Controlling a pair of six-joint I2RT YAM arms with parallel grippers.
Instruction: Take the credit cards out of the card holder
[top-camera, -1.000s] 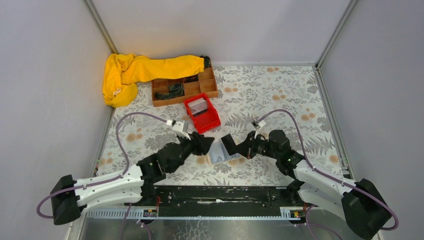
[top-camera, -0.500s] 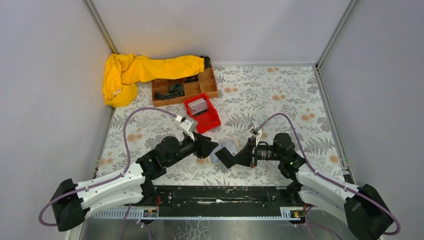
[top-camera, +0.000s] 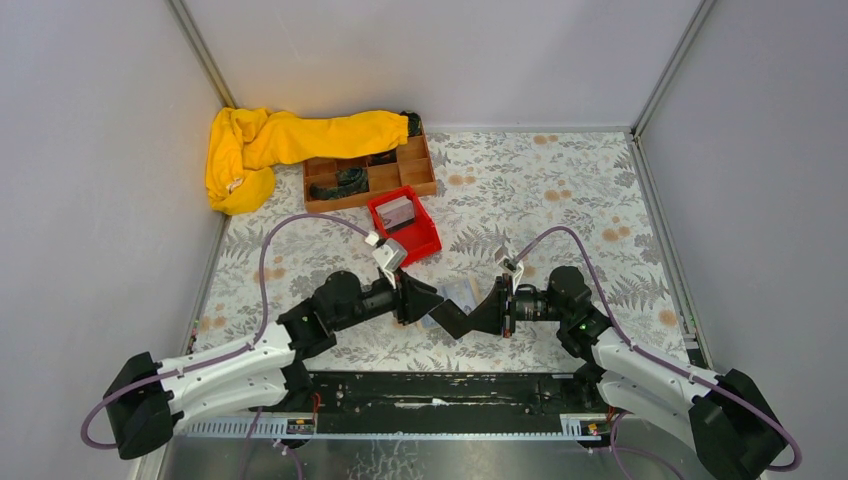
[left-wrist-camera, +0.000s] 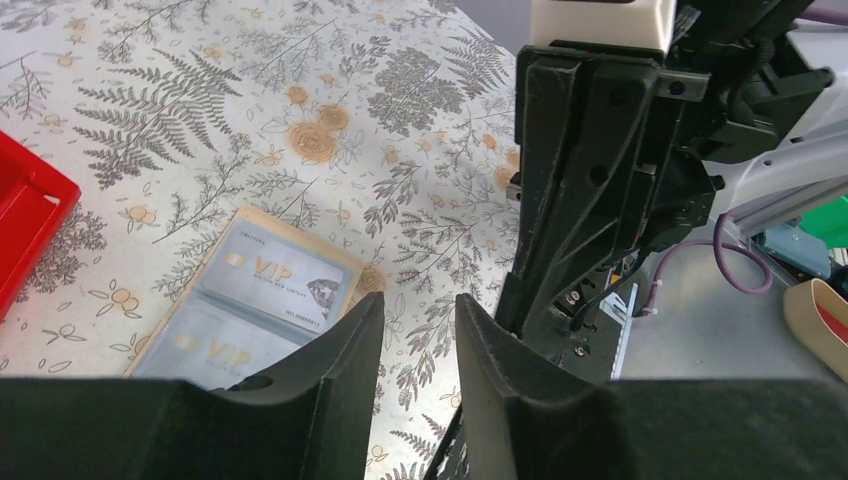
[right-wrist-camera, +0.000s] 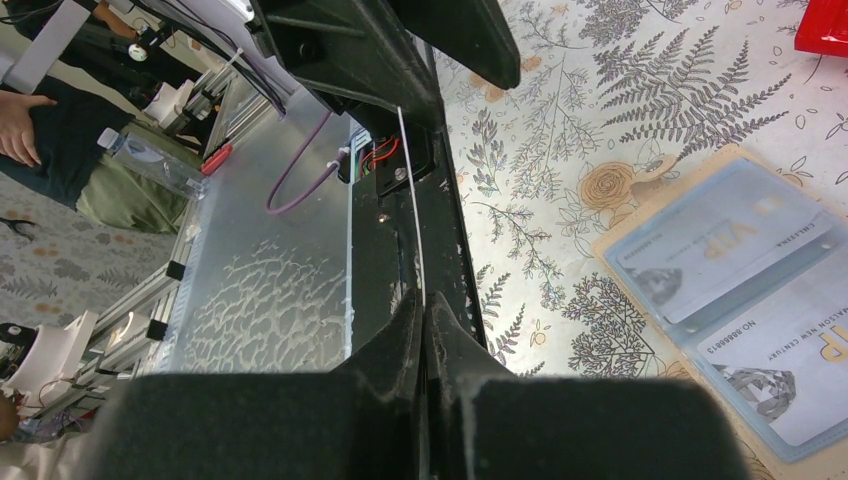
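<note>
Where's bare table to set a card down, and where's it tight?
Bare: the far right of the table, from the red bin and wooden tray to the right wall. Tight: near centre, where the left gripper and the right gripper, pinching a credit card, crowd the card holder.

Both arms are built alike. The left arm (top-camera: 230, 365) and right arm (top-camera: 640, 365) each have white link covers, black joint housings and a blocky black base. A purple cable (top-camera: 262, 270) loops to each wrist's small white camera block (top-camera: 388, 252). The left gripper (left-wrist-camera: 420, 305) has matte black, grained fingers (left-wrist-camera: 340, 380). You will see a green light (top-camera: 579, 325) on the right forearm.
</note>
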